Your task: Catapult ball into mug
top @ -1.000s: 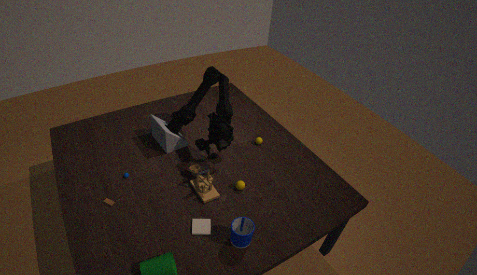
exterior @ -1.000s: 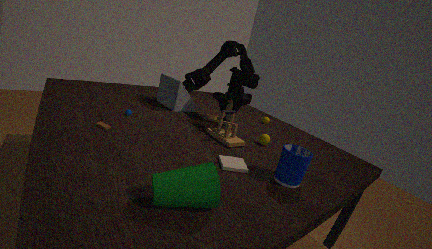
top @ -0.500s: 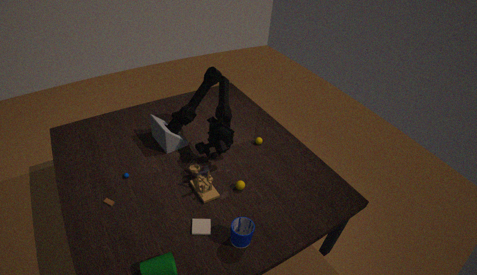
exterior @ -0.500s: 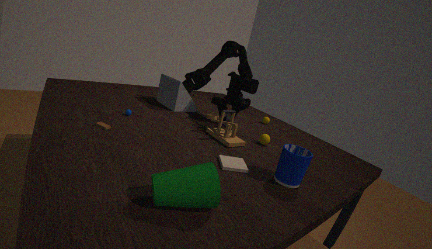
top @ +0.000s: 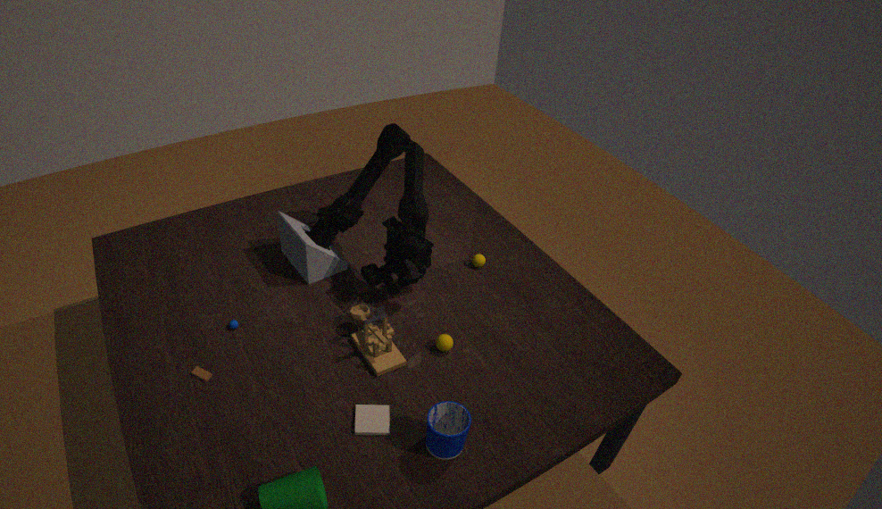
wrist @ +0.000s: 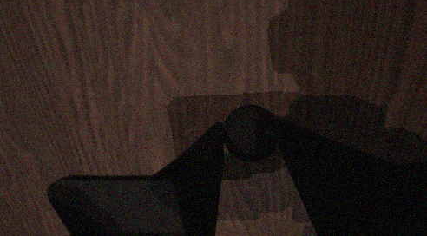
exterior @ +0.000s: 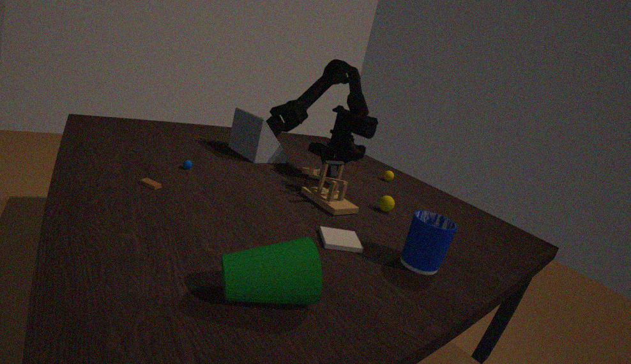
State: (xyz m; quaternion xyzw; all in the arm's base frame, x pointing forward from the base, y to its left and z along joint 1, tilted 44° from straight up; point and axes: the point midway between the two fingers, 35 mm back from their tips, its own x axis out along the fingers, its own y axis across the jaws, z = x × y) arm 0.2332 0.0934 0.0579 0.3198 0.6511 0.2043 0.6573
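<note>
Ball (wrist: 251, 133) sits pinched in the claw (top: 392, 280) (exterior: 334, 161) (wrist: 248, 127).

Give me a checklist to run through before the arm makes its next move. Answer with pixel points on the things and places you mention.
1. Pincer (top: 390, 290) (exterior: 332, 169) (wrist: 248, 127) shut on the dark ball (wrist: 251, 130): ok.
2. Ball lifted off the table: cannot tell.
3. Ball loaded in the catapult's cup (top: 359, 312) (exterior: 308, 171): not ok, it is in the pincer.
4. Catapult (top: 390, 363) (exterior: 344, 209) standing on its base: ok.
5. Blue mug (top: 445, 441) (exterior: 426, 244) upright, mouth up: ok.
6. Catapult aimed exactly at the mug: cannot tell.
</note>
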